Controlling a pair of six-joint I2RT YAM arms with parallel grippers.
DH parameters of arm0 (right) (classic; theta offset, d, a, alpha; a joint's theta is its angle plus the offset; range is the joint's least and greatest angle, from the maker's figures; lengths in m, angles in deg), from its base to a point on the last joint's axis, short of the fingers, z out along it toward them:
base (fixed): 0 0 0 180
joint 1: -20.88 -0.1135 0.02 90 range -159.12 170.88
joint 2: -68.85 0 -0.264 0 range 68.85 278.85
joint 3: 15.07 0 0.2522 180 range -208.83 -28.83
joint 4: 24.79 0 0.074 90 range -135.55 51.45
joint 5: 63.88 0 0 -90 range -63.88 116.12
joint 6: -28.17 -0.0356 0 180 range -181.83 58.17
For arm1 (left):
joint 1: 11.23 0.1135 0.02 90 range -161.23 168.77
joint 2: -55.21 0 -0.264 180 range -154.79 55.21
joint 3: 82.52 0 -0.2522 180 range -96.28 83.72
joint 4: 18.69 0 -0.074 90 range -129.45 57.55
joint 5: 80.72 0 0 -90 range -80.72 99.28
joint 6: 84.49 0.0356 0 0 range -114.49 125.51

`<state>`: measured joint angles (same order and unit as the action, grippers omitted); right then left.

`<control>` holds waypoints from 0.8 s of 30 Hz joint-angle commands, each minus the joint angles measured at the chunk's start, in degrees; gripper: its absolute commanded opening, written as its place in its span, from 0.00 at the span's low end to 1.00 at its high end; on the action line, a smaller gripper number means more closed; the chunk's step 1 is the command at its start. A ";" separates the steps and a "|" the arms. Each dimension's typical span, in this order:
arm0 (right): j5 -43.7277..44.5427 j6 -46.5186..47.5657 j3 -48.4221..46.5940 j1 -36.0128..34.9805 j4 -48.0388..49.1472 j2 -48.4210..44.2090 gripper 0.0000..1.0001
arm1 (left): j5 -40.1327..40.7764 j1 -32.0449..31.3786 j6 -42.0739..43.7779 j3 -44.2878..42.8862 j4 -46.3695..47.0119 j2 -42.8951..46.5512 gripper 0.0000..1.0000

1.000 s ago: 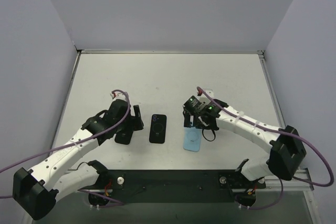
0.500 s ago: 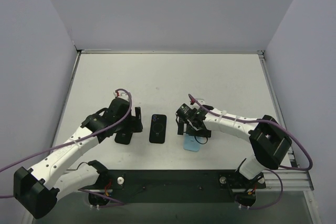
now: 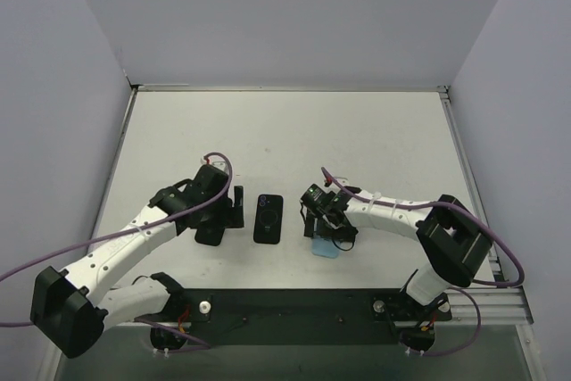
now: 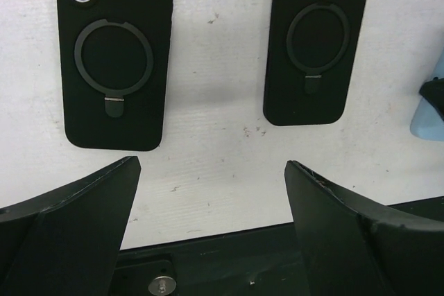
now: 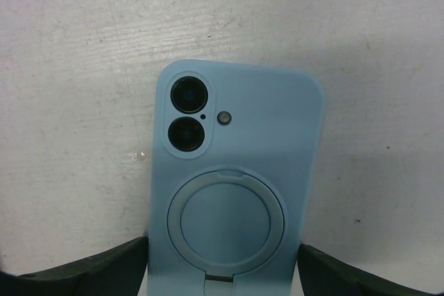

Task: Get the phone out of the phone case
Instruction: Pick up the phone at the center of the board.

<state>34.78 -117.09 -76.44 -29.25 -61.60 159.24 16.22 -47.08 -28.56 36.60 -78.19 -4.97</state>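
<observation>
My left gripper [image 4: 209,171] gapes wide, clear of the left matte black ring-backed phone case [image 4: 114,60] and the middle black phone case [image 4: 316,46]. My right gripper [image 5: 222,254], also wide, straddles the pale blue silicone phone case [image 5: 239,171], which lies face down with lenses showing, so I judge no phone is out yet. Its lower end is cut off, and whether I touch it is hidden

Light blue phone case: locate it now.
In the top view the light blue phone case lies right of centre, under the right gripper, just right of the middle black phone case.
</observation>
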 commanded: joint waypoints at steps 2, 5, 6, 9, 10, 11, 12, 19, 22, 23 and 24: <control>-1.55 -0.11 1.91 -0.67 2.75 0.58 0.61 | -1.31 0.44 -1.18 -3.86 -2.69 -2.83 0.97; -2.16 2.52 1.65 -0.58 2.66 -2.23 0.52 | -4.12 0.70 -0.92 -6.75 -4.01 -6.60 0.97; -2.51 4.01 1.47 -0.58 2.57 -3.11 0.48 | -5.69 0.70 -1.09 -7.29 -3.84 -8.53 0.98; -4.88 6.65 0.68 -0.58 2.66 -6.10 0.38 | -11.83 0.79 -2.84 -8.17 0.97 -10.56 0.97; -5.93 8.92 0.77 -0.58 3.79 -7.32 0.37 | -13.78 1.05 -4.85 -7.91 2.83 -10.83 0.97; -8.29 10.25 0.94 -0.58 4.67 -8.03 0.36 | -15.97 1.49 -5.92 -7.65 4.76 -11.27 0.97; -10.49 11.22 1.55 -0.67 7.38 -8.73 0.36 | -21.39 2.19 -6.71 -6.95 8.17 -12.75 0.98; -20.26 15.62 7.18 -0.67 15.75 -14.10 0.32 | -31.98 3.34 -14.96 -3.70 21.46 -19.35 0.97; -22.63 16.59 7.01 -0.58 16.19 -13.93 0.32 | -34.35 3.42 -17.08 -1.67 25.78 -22.78 0.97; -23.51 17.20 7.10 -0.76 16.37 -13.92 0.31 | -35.67 3.42 -17.70 -1.23 26.83 -24.26 0.96; -24.13 17.21 7.10 -0.76 16.98 -14.19 0.32 | -36.20 3.16 -18.31 -0.79 29.54 -24.71 0.96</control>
<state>15.70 -102.47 -68.99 -29.47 -48.25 146.74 -13.25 -43.89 -42.15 34.13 -59.21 -26.69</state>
